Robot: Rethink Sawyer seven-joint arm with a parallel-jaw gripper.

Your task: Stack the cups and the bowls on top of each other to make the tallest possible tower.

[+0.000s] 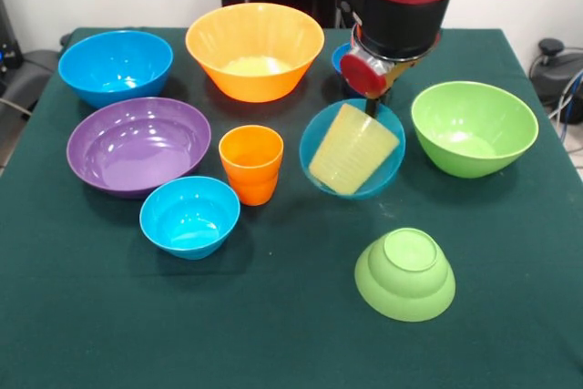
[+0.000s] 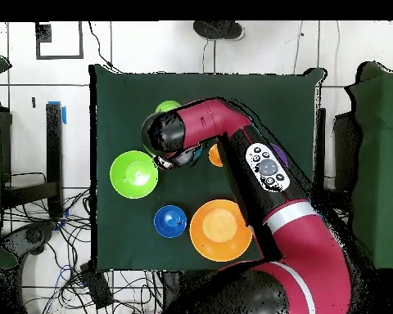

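A pale yellow cup (image 1: 352,148) lies tilted inside a small light blue bowl (image 1: 384,173) at the table's middle. My gripper (image 1: 372,107) hangs right above the cup's upper end, close to it or touching it; its fingers are closed. An orange cup (image 1: 250,163) stands upright to the left. Around them are a second small light blue bowl (image 1: 189,216), a purple bowl (image 1: 138,145), a large blue bowl (image 1: 115,65), a large orange bowl (image 1: 255,49), a large lime green bowl (image 1: 474,127) and a small lime green bowl (image 1: 404,273) turned upside down.
A small dark blue bowl (image 1: 339,57) is mostly hidden behind the arm and shows whole in the overhead view (image 2: 170,221). The dark green tablecloth (image 1: 273,334) covers the table. In the overhead view the arm (image 2: 265,172) covers the table's middle.
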